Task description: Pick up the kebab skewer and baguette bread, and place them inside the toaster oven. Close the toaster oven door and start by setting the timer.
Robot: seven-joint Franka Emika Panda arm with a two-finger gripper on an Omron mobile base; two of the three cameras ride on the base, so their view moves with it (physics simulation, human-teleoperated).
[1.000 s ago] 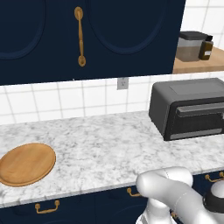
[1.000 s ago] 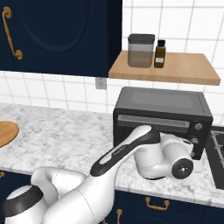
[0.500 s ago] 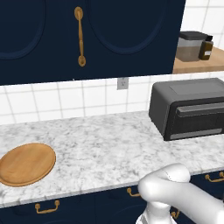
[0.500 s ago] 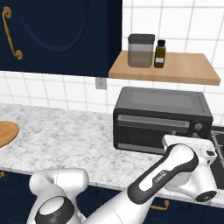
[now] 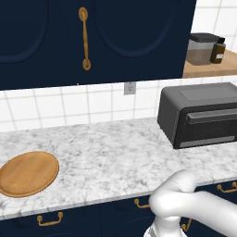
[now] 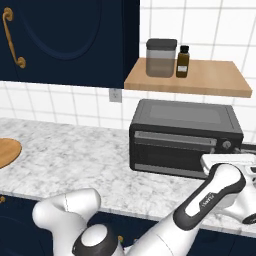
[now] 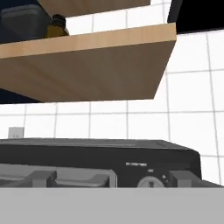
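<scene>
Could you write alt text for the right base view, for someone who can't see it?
A dark toaster oven, door shut, sits on a marble counter under a wooden shelf holding a canister and a bottle. The white robot arm reaches toward its right end.

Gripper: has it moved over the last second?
Yes. In the right base view the hand has swung rightward, from the middle of the toaster oven front to its right end near the knob.

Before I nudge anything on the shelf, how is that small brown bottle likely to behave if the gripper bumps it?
The small brown bottle is tall and narrow on a small base, so it would probably tip rather than slide. It stands beside the grey canister, which might stop a fall that way. It looks like glass, so possibly fragile and slippery on the wooden shelf.
</scene>
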